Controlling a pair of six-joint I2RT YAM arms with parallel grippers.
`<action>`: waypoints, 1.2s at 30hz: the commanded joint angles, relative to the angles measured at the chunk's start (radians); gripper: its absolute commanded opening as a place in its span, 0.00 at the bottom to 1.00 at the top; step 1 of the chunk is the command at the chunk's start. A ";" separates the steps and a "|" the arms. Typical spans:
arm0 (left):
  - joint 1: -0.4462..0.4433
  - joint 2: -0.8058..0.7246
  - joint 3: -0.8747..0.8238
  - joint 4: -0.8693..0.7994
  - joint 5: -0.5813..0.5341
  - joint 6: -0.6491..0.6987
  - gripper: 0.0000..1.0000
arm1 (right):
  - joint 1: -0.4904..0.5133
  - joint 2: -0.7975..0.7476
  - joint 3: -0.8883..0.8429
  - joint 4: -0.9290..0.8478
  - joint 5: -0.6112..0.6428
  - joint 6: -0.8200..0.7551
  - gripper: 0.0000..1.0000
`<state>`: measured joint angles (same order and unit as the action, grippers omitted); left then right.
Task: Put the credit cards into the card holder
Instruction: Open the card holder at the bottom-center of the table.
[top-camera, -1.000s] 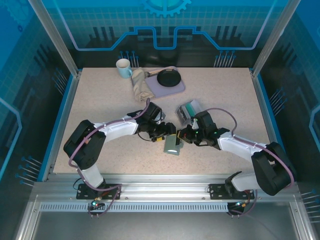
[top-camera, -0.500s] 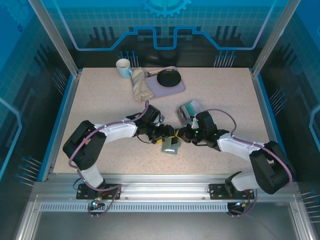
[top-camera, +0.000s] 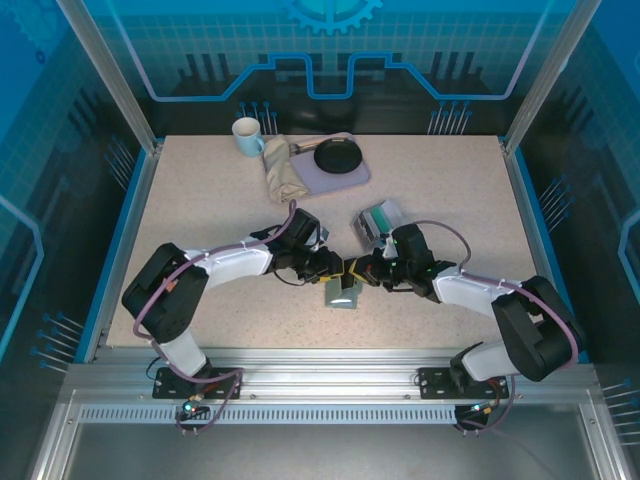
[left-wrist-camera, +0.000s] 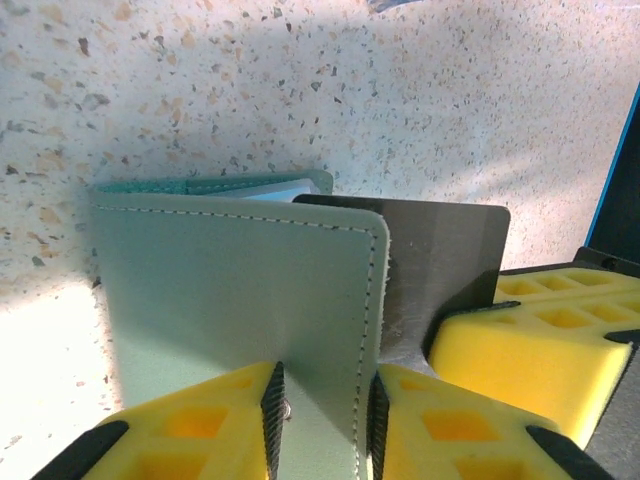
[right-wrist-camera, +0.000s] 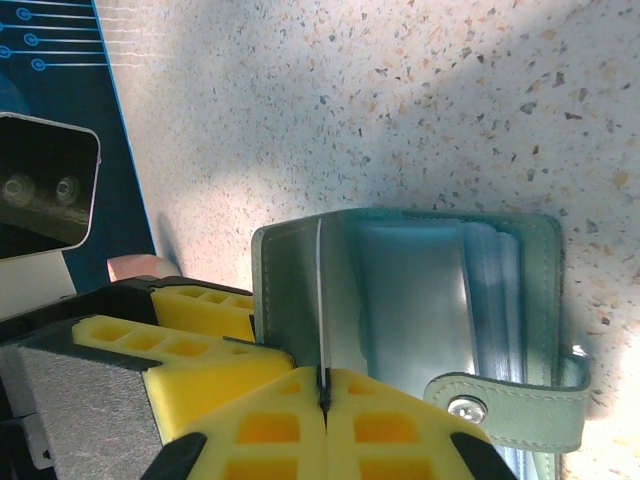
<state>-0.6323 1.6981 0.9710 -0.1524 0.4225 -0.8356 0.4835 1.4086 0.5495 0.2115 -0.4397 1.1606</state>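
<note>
Main risk: card holder (left-wrist-camera: 230, 290), near table (top-camera: 200, 200) centre, stands part-open. The left gripper (left-wrist-camera: 322, 400) straddles its cover's right edge; whether the jaws actually pinch it cannot be told. If the hold is loose, a push from the card would likely slide the holder or fold it shut.

Next: grey credit card (left-wrist-camera: 440, 260), clamped in the closed right gripper (right-wrist-camera: 323, 385), sits behind the cover at its 3 o'clock. It may miss a slot and jam on the clear sleeves (right-wrist-camera: 420, 300).

Lesser: the two grippers' pads are crowded and could knock. Snap strap (right-wrist-camera: 515, 410) could snag.

Around: tray (top-camera: 355, 178) at 12 o'clock, cloth (top-camera: 283, 175) and mug (top-camera: 246, 135) toward 11, all well apart. Small grey box (top-camera: 372, 222) at 1 o'clock, near the right arm.
</note>
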 joint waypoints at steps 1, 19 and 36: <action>-0.003 -0.035 -0.008 -0.030 -0.002 0.011 0.25 | -0.010 0.006 0.004 0.029 -0.032 0.007 0.00; 0.143 -0.127 -0.119 -0.052 0.080 0.080 0.08 | 0.087 0.029 0.239 -0.590 0.340 -0.245 0.00; 0.161 -0.076 -0.169 -0.128 0.005 0.187 0.08 | 0.087 0.014 0.319 -0.678 0.392 -0.341 0.00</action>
<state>-0.4774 1.6035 0.8196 -0.2344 0.4522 -0.6849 0.5625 1.4506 0.8345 -0.4133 -0.0772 0.8543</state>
